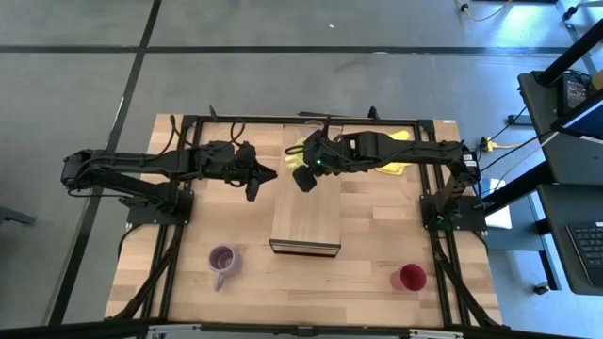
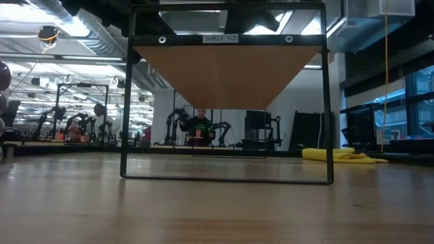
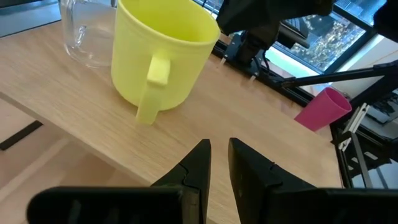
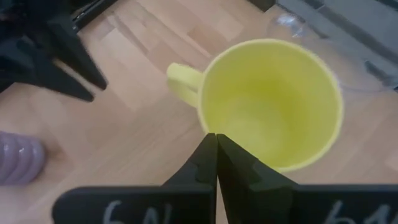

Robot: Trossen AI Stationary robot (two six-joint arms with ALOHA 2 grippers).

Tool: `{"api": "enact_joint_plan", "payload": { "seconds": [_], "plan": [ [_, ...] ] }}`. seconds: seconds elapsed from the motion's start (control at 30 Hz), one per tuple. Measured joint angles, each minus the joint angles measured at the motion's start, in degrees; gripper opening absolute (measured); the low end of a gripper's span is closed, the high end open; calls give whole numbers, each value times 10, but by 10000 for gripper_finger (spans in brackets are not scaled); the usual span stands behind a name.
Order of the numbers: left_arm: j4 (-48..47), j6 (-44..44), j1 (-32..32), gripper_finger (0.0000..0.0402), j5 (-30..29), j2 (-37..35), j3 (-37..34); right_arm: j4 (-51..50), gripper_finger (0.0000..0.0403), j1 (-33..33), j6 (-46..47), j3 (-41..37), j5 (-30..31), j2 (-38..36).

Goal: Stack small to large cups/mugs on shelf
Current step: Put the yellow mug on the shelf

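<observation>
The yellow-green handled mug [image 3: 158, 53] stands upright on its base at the far end of the light-wood shelf [image 1: 304, 221], with the clear glass cup [image 3: 87, 31] beside it. My right gripper [image 4: 216, 138] is shut and hovers over the mug's rim, hiding the mug in the high view [image 1: 306, 176]. My left gripper [image 3: 219, 152] is empty, its fingers a narrow gap apart. It sits left of the shelf [image 1: 254, 185] and points at the mug. The purple mug [image 1: 222, 261] and the red cup [image 1: 410, 277] stand on the tabletop near its front edge. My right gripper's shut fingertips [image 4: 208, 149] come from above and slant down to the mug's rim [image 4: 205, 121] next to the handle. I cannot tell whether they touch the rim. The mug stands upright on the shelf.
A yellow cloth [image 1: 396, 155] lies at the table's far right, and it also shows in the low view [image 2: 339, 156]. The shelf's dark frame [image 2: 125, 102] stands at mid-table. Bare tabletop lies between the purple mug and the red cup, in front of the shelf.
</observation>
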Motion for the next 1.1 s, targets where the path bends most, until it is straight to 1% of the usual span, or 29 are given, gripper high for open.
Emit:
{"api": "enact_joint_plan", "payload": {
  "seconds": [0.1,0.27,0.4,0.53,0.7,0.9,1.1],
  "plan": [
    [0,0,0,52,0,0,0,-1,10,0,1,0,-13,0],
    [0,0,0,52,0,0,0,-6,10,0,2,0,-11,1],
    [0,0,0,52,0,0,0,-6,10,0,1,0,30,1],
    [0,0,0,52,0,0,0,-17,10,-4,0,0,39,1],
    [0,0,0,52,0,0,0,-51,10,-16,1,-1,30,9],
    [0,0,0,52,0,0,0,-47,10,-19,1,-1,28,10],
    [0,1,0,52,0,0,0,-47,10,-23,1,-1,0,10]
  ]
}}
